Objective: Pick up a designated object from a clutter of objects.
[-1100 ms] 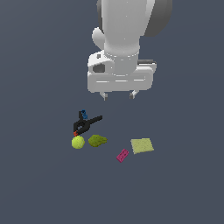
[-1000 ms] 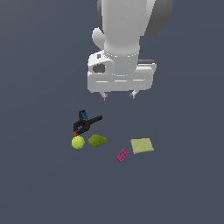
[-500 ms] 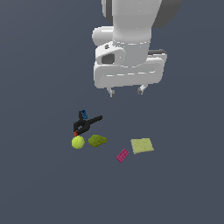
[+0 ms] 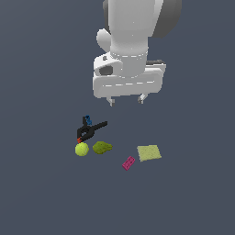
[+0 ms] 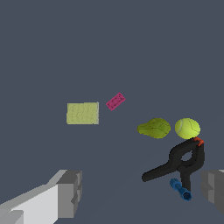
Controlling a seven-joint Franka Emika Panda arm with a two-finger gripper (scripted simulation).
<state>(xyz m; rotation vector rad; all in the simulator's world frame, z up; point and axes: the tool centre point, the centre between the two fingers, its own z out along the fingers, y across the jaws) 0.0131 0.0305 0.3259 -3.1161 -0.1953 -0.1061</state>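
Observation:
The tiny blue ridged cylinder [image 4: 87, 120] lies beside the handles of the black clamp [image 4: 91, 130]. In the wrist view the cylinder [image 5: 180, 189] touches or nearly touches the clamp [image 5: 179, 164]. My gripper [image 4: 125, 101] hangs open and empty above the floor, up and toward the exterior view's right of the cylinder. In the wrist view the gripper [image 5: 142, 192] shows both grey fingers [image 5: 70, 192] wide apart, with the cylinder close to the other finger.
The clutter also holds a yellow-green ball [image 4: 81, 149] by the clamp's red tip, an olive lumpy thing [image 4: 102, 147], a magenta brick [image 4: 129, 163] and a pale yellow-green flat square [image 4: 149, 153]. All lie on a plain dark grey floor.
The hand rose and shifted toward the exterior view's right half a second ago, then came back down and left. The objects have not moved.

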